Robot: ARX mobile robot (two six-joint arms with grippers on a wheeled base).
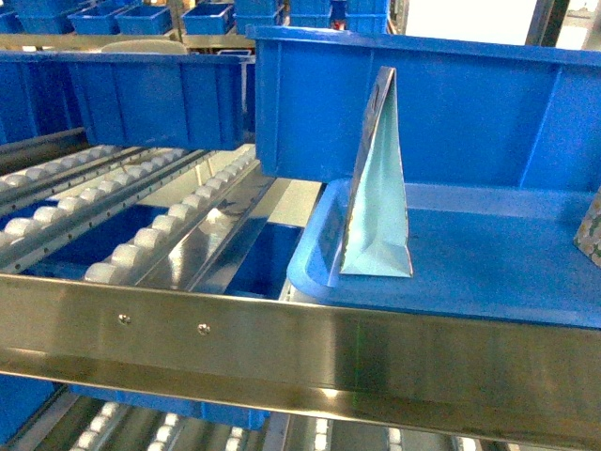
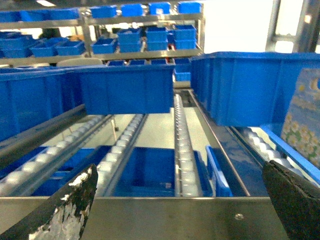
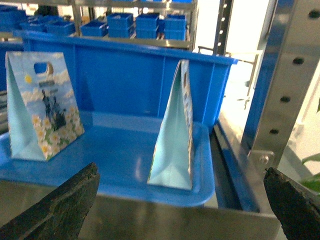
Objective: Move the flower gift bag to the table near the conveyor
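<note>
Two alike flower gift bags stand upright in a blue tray [image 1: 488, 272] on the conveyor [image 1: 141, 235]; I cannot tell which one is the task's. The left bag [image 1: 380, 178] shows its pale-blue wedge side in the head view, and its floral face in the right wrist view [image 3: 42, 107] and the left wrist view [image 2: 302, 120]. The right bag [image 3: 175, 135] stands edge-on near the tray's right end, cut off in the head view [image 1: 590, 230]. My right gripper [image 3: 181, 170] is open before the steel front rail, in line with the right bag. My left gripper [image 2: 178, 170] is open facing the rollers [image 2: 180, 150]. The table is out of view.
A steel front rail [image 1: 282, 338] runs across the rack in front of the tray. A deep blue bin [image 1: 423, 103] stands right behind the bags, another [image 1: 122, 94] to the left. A steel upright post [image 3: 290, 80] stands right of the tray. Shelves of blue bins [image 2: 145, 35] fill the background.
</note>
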